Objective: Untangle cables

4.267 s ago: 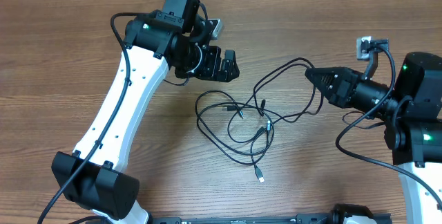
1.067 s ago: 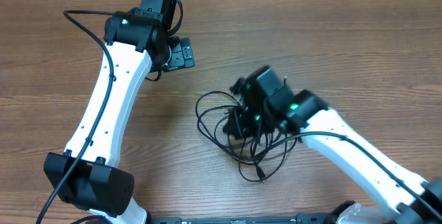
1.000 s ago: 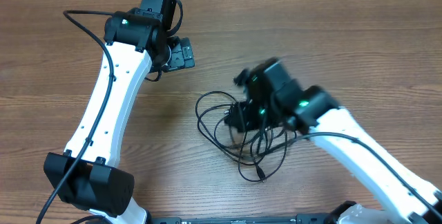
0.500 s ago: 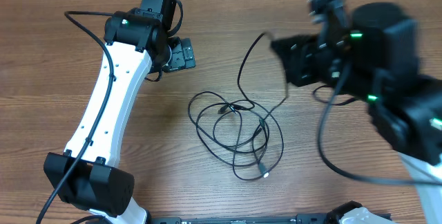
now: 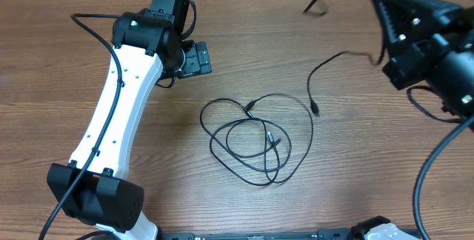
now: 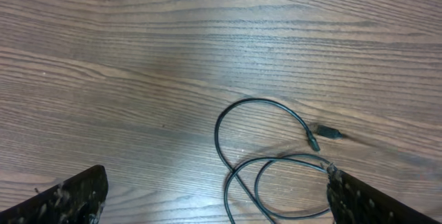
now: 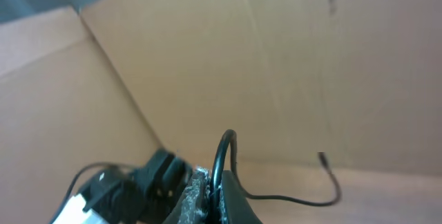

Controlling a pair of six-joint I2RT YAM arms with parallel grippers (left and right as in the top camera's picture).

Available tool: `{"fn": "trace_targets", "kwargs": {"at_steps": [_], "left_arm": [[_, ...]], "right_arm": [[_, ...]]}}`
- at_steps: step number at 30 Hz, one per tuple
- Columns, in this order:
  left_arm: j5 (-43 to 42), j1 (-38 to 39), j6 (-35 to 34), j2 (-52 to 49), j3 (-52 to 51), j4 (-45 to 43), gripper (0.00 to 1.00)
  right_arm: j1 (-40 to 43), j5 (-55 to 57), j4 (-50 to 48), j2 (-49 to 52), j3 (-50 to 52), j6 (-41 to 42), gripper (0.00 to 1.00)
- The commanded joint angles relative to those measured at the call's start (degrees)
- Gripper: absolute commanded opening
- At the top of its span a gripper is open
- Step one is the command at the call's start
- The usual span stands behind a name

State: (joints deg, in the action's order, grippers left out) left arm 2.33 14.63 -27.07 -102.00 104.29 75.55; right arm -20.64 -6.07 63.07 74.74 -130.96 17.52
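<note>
Right gripper: your right gripper (image 7: 213, 195) is clamped tight on one thin black cord, raised high at the far right of the table.
Held cable: the held cable (image 7: 225, 142) arches up out of the closed jaws in the wrist view. It then trails off to the right and ends in a small cord tip (image 7: 322, 157).
Held cable from above: one strand drops from your right arm (image 5: 433, 47) and curves down to a hanging plug (image 5: 316, 110). A second strand curls away at the top edge, too blurred to follow.
Plug against pile: the hanging plug sits just beside the right-hand loop of the pile. You cannot tell whether they touch, or whether the plug reaches the wood.
Cable pile: the cable pile (image 5: 252, 140) lies flat in overlapping loops near the middle of the wooden table (image 5: 370, 181), between your two arms.
Left gripper: your left gripper (image 5: 196, 58) is spread wide and holds nothing. It sits up and to the left of the pile, well apart from it.
Left wrist view: both fingertips (image 6: 76, 195) frame the bottom corners. Between them are a bare loop of cord and a small connector (image 6: 322, 133) lying on the wood.
Behind right wrist: a plain cardboard wall (image 7: 311, 58) fills that view.
</note>
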Motion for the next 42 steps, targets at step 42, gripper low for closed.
{"fn": "trace_targets", "kwargs": {"at_steps": [42], "left_arm": [[-0.46,0.39,0.04,1.4,0.85,0.7,0.99]], "right_arm": [[49.0,42.8,9.6,14.12,-1.01,-6.43,0.04]]}}
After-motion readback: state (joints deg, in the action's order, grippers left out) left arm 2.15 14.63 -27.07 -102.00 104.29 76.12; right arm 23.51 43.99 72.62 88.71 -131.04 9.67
